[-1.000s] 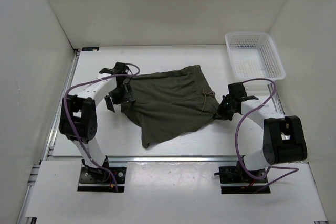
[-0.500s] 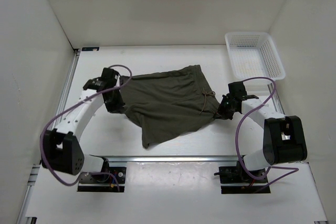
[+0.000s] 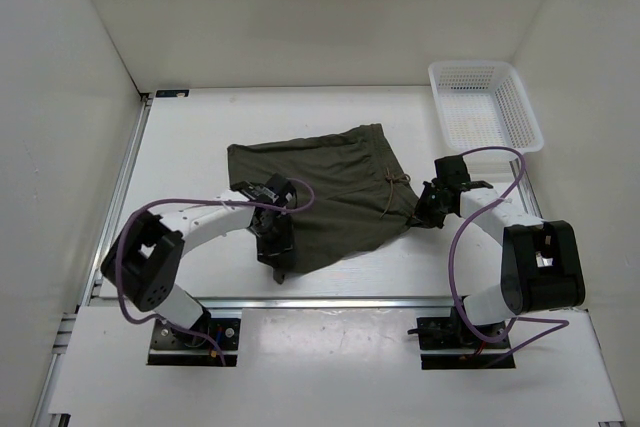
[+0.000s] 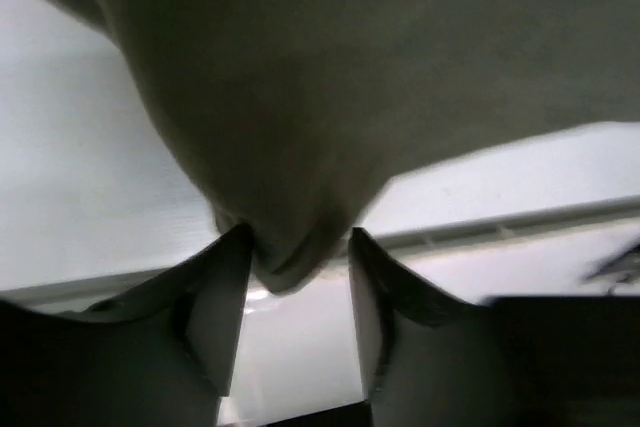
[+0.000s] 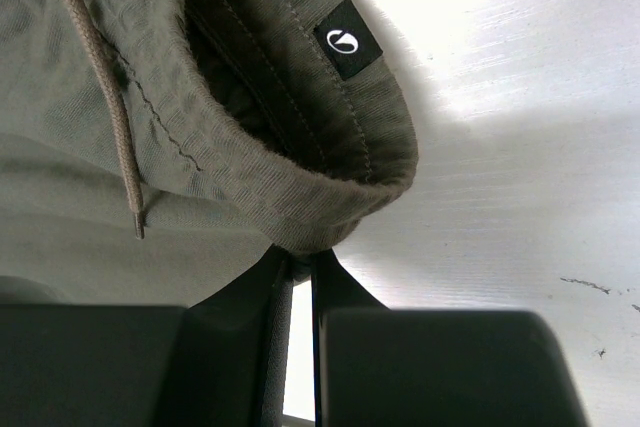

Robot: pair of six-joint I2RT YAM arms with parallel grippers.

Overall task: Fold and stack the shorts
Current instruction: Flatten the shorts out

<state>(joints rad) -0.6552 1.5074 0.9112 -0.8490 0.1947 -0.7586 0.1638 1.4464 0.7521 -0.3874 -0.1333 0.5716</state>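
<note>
The dark olive shorts [image 3: 330, 192] lie spread on the white table, waistband and drawstring [image 3: 392, 187] to the right. My left gripper [image 3: 277, 252] is at their near-left hem corner. In the left wrist view a bunched lobe of the shorts [image 4: 350, 97] sits between the tips of the left gripper [image 4: 298, 242] and touches both fingers. My right gripper [image 3: 425, 212] is at the near-right waistband end. The right wrist view shows the right gripper [image 5: 302, 252] shut on the waistband edge of the shorts [image 5: 250, 97], near a black label [image 5: 347, 39].
A white mesh basket [image 3: 525, 112] stands at the back right corner of the table. White walls enclose the table on the left, back and right. A metal rail [image 3: 300, 300] runs along the near edge, just in front of my left gripper.
My left arm left the middle of the shorts' left side and swung right and nearer, to the near hem corner, where its jaws have narrowed onto fabric. The right arm has not moved.
</note>
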